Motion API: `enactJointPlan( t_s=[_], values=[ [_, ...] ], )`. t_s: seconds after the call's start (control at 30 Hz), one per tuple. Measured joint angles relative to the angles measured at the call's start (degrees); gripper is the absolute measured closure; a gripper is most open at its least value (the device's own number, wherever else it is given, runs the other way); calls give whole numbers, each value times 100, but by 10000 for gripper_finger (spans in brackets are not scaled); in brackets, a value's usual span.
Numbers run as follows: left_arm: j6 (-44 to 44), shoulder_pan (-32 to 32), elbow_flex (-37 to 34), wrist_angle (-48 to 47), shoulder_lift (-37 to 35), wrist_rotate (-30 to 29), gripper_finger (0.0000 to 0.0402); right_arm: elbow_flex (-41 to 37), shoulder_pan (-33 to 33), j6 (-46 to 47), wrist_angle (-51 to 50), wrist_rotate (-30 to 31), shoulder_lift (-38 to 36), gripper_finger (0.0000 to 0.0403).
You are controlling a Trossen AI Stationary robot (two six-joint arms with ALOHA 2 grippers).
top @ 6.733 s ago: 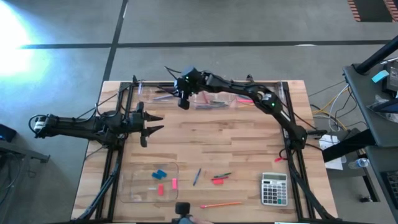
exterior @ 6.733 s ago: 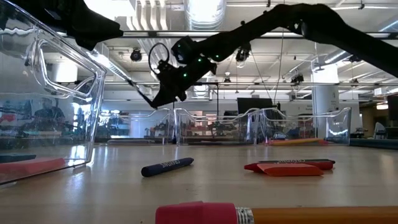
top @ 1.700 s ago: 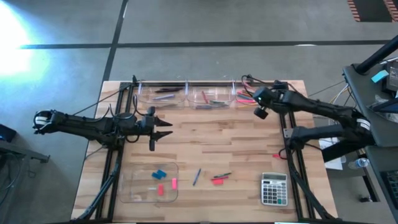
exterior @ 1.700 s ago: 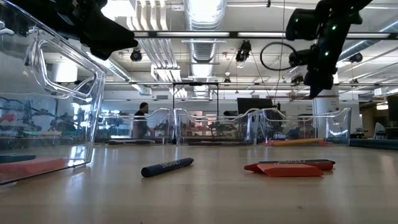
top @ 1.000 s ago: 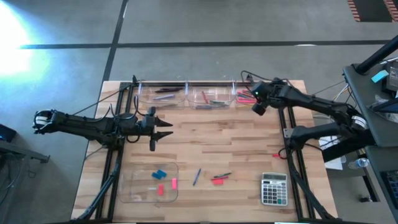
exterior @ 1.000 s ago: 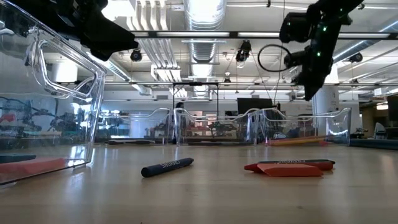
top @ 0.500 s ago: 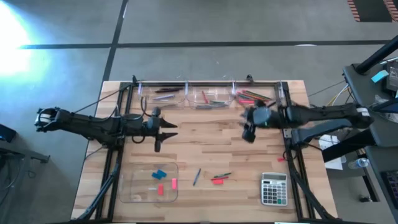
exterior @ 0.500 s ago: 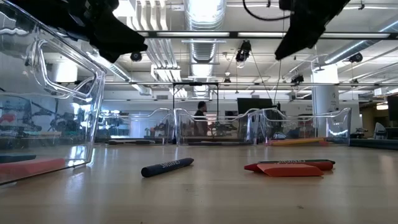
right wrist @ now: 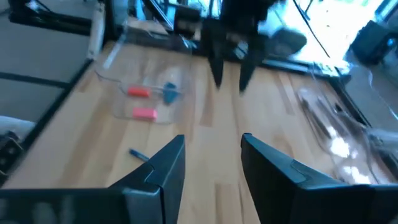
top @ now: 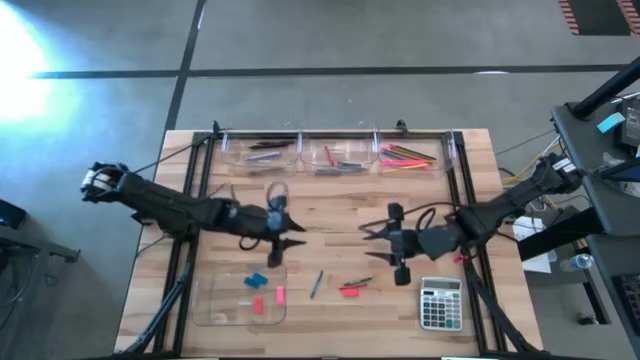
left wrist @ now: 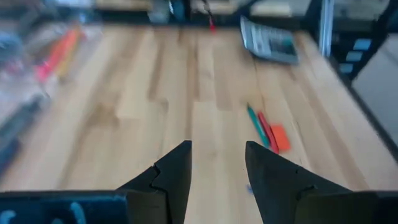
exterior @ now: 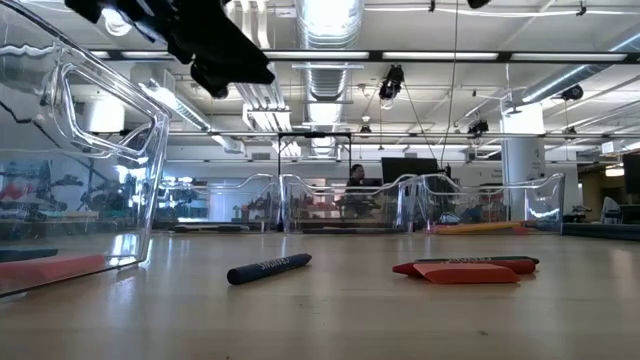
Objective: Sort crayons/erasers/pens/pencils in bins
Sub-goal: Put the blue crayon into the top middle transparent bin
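My left gripper [top: 298,238] [left wrist: 217,163] hangs open over the table's middle, pointing toward the right edge, with nothing between its fingers. My right gripper [top: 368,234] [right wrist: 212,154] faces it from the right, open and holding nothing. A blue crayon [top: 316,285] [exterior: 270,268] lies flat on the wood near the front. Beside it lie a red eraser [top: 349,292] [left wrist: 280,137], a green stick [left wrist: 255,124] and a red stick [left wrist: 267,131]. The shallow tray [top: 222,312] holds two blue erasers [top: 258,279] and two pink-red ones. Three tubs [top: 338,145] line the far edge.
A grey calculator [top: 441,303] lies at the near right. The far right tub holds orange and pink pencils [top: 408,155]. Bare wood lies between the two grippers and the tubs. A person moves in the room behind the table in the low view.
My right gripper has swung from above the far right tub toward the near edge and the table's middle, turning from pointing down to nearly level and facing left. My left gripper has reached toward the table's right, over the middle. The orange pencil at the near edge is gone; nothing else on the open wood has moved.
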Motion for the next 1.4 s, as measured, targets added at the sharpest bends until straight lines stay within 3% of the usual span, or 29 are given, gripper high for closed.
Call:
enactJointPlan(
  t_s=[0.3,0.6,0.9,1.3,1.4],
  values=[
    [-917,-507,1553,-1962,1691,-224,265,-206,178,-472,437,237,38,276],
    [-1079,-616,2552,-2170,3008,215,265,-339,170,-662,561,455,10,287],
    [-2068,-632,3239,-3282,3690,403,265,-339,168,-854,555,461,-111,287],
    [-2667,-799,3531,-3493,4043,584,265,-339,168,-553,568,484,-115,290],
    [-2837,-809,3531,-3454,4044,524,265,-339,174,-463,550,773,-115,292]
  ],
)
